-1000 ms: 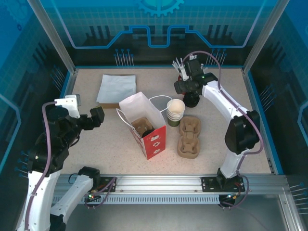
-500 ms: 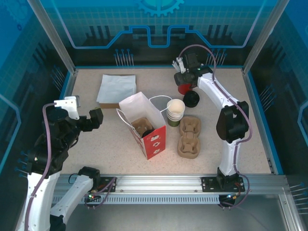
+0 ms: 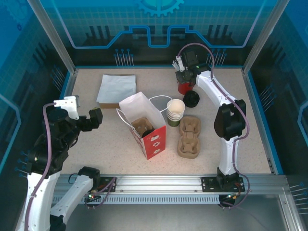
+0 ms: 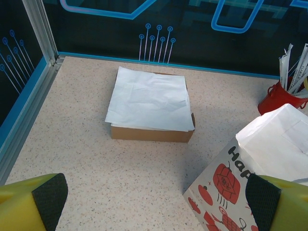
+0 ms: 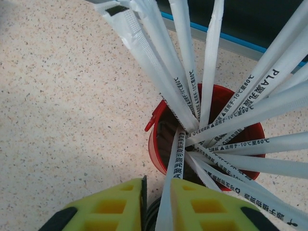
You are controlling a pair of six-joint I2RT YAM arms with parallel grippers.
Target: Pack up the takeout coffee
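Note:
My right gripper (image 3: 186,78) hangs over the red cup of wrapped straws (image 3: 184,88) at the back of the table. In the right wrist view its yellow fingers have closed to a narrow slot around one wrapped straw (image 5: 177,159) that leans out of that red cup (image 5: 155,147). The takeout coffee is hidden. The red-and-white paper bag (image 3: 155,142) stands open mid-table with a brown carrier (image 3: 141,126) and something dark inside. My left gripper (image 3: 96,117) is held open at the left, well off the bag (image 4: 226,187), with nothing between its fingers (image 4: 155,195).
A nested stack of cups (image 3: 175,110) stands just right of the bag, with one brown pulp carrier (image 3: 188,137) in front of it. A black lid (image 3: 191,98) lies beside the straw cup. A cardboard box under white paper (image 3: 117,89) sits back left.
My right arm has reached further back over the straw cup and its jaws have closed from wide around one straw. The left arm has not moved.

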